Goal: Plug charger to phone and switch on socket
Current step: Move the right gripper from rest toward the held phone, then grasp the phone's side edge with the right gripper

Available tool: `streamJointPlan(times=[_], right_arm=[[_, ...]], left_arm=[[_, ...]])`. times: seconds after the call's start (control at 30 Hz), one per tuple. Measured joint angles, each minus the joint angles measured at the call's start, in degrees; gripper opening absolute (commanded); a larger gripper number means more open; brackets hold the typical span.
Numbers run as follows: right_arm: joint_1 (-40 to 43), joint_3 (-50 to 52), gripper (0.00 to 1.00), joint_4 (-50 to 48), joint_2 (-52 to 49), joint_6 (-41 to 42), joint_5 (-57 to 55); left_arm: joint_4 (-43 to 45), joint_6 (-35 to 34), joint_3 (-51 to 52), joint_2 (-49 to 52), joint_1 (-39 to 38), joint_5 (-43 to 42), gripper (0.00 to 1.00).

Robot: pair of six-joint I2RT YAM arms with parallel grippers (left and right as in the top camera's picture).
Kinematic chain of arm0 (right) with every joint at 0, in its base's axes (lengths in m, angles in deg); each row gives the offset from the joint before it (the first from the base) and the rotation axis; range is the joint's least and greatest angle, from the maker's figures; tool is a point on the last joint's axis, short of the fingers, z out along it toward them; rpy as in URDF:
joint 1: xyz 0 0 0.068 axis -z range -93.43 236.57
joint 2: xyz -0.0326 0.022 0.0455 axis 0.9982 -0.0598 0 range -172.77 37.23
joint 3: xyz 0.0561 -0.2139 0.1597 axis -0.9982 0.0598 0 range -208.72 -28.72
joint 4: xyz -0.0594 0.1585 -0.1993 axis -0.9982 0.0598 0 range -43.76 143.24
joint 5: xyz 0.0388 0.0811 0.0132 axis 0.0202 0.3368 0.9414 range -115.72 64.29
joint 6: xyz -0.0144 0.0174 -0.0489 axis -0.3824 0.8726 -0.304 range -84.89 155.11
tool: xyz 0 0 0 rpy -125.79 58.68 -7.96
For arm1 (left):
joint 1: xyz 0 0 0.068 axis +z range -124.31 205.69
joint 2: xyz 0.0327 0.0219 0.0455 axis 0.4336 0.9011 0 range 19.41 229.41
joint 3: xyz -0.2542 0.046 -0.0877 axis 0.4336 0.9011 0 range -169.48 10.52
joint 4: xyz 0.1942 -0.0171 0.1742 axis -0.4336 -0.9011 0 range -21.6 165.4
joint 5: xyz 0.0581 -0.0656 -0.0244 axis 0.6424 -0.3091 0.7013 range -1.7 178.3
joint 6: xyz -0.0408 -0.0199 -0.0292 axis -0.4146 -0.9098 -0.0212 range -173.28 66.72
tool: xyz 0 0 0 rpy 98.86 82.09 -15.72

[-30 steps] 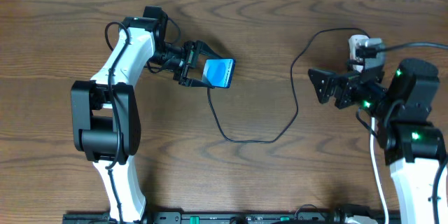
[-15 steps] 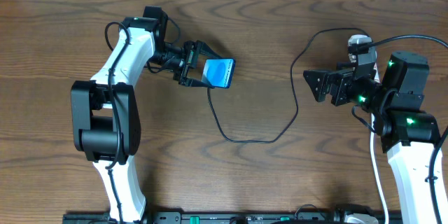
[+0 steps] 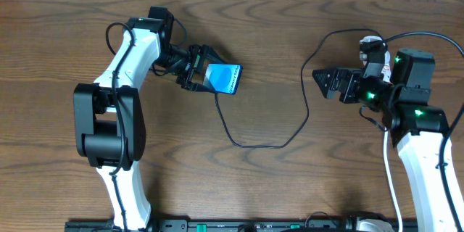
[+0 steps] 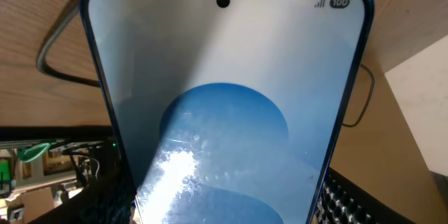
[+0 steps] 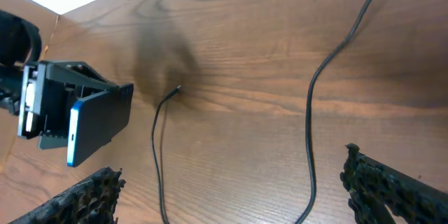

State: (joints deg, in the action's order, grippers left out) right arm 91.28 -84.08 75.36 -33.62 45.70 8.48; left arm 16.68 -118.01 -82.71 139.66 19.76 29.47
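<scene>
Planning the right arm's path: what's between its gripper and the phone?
Overhead view: only a loop of the charger crosses bare table between the right gripper and the phone.

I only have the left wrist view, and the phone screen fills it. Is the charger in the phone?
Observer: No. The right wrist view shows the charger tip lying on the table, apart from the phone.
Operator: Where's the right gripper?
Observer: Overhead, the right gripper is open and empty, well away from that tip.
Operator: Is the phone resting on the table?
Observer: It seems not. From the right wrist view, the left gripper holds it raised off the wood, tilted on edge.
</scene>
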Motion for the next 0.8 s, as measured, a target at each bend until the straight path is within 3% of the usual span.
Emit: streamJointPlan(times=[0.5,0.8], right_arm=[[-2.5,0.0,0.99,-5.3,-4.5,10.6,-0.1],[-10.0,0.0,0.99,-15.0,-9.5,15.9,0.0]], left_arm=[[5.5,-1.8,0.0,0.0,0.0,-4.8,0.61],[10.6,-4.9,0.0,0.0,-1.5,3.0,0.60]])
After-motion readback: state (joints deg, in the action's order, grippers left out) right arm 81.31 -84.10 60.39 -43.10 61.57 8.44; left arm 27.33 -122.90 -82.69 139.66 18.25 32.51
